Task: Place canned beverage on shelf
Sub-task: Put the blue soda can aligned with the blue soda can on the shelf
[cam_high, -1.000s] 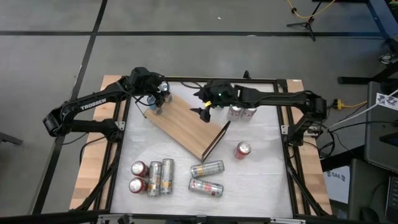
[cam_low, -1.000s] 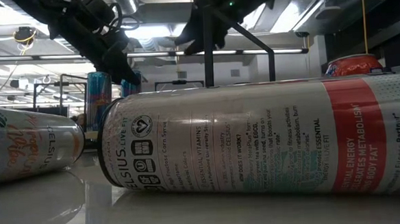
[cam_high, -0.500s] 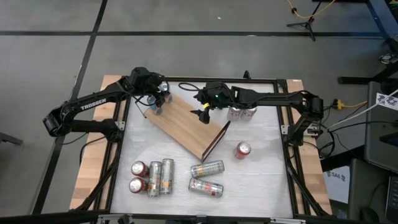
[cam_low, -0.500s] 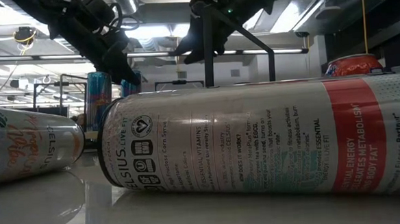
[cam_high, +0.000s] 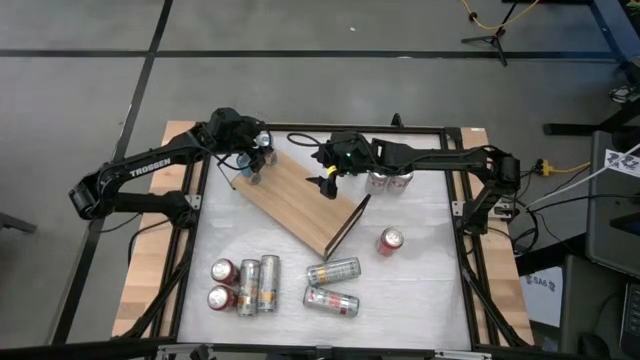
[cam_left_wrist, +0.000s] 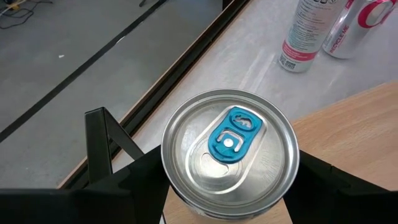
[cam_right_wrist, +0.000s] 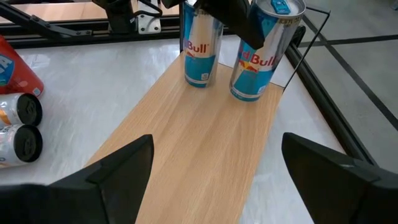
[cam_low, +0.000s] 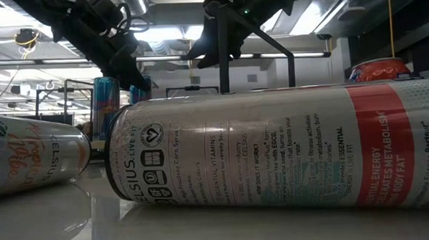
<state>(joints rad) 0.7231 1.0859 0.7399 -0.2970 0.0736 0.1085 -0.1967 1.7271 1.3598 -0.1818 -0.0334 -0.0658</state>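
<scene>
- Since a second ago the right claw (cam_high: 327, 181) has barely moved; over the last half second nothing else has shifted.
- Left claw (cam_high: 252, 160) sits at the shelf's far-left end, its fingers (cam_left_wrist: 339, 180) closed on the sides of a blue can (cam_left_wrist: 230, 152) that stands upright on the board, silver lid and blue tab facing up.
- Second blue can (cam_right_wrist: 200, 46) stands upright just beside the gripped one (cam_right_wrist: 264, 53), both at that same end of the shelf (cam_right_wrist: 199, 149).
- Right claw hovers over the middle of the board, fingers (cam_right_wrist: 121, 165) spread wide and holding nothing.
- Shelf lies askew on the counter, running from the far-left corner toward the centre, its black frame (cam_high: 350, 222) showing at the near end.
- Two pale cans (cam_high: 390, 181) stand upright near the far edge, right of the shelf.
- Red can (cam_high: 389, 240) stands alone toward the right edge, apart from the shelf's near end.
- Near the near edge lie more cans: a cluster of four (cam_high: 243, 284) toward the left and two on their sides (cam_high: 332, 286) about the middle.
- From counter height one lying can (cam_low: 275, 150) fills most of the view, with another (cam_low: 29, 163) beside it.
</scene>
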